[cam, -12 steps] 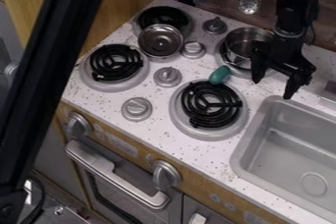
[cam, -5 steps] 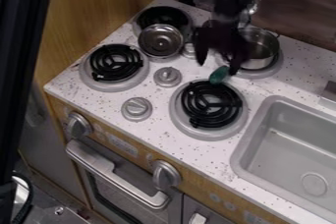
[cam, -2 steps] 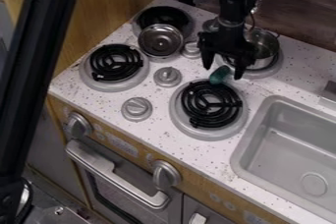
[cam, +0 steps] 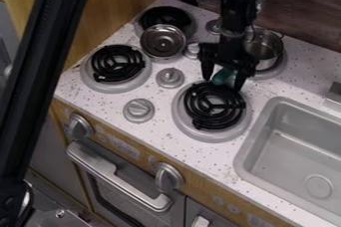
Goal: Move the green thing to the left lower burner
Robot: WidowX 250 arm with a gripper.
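Note:
The gripper (cam: 222, 84) hangs open at the back edge of the lower right burner (cam: 213, 105), one finger on each side of the green thing (cam: 224, 76). That small rounded object rests at the burner's rear rim, its upper part hidden behind the gripper. The lower left burner (cam: 117, 63), a black coil in a grey ring, has nothing on it.
A metal pot (cam: 264, 48) stands on the back right burner, close behind the gripper. At the back left, a metal lid or pan (cam: 163, 41) leans by the rear burner. Knobs (cam: 170, 77) rise between the burners. The sink (cam: 293, 146) lies right.
From the right, by the sink's back corner, the gripper has moved left and then down around the green thing. The green thing has stayed in about the same place.

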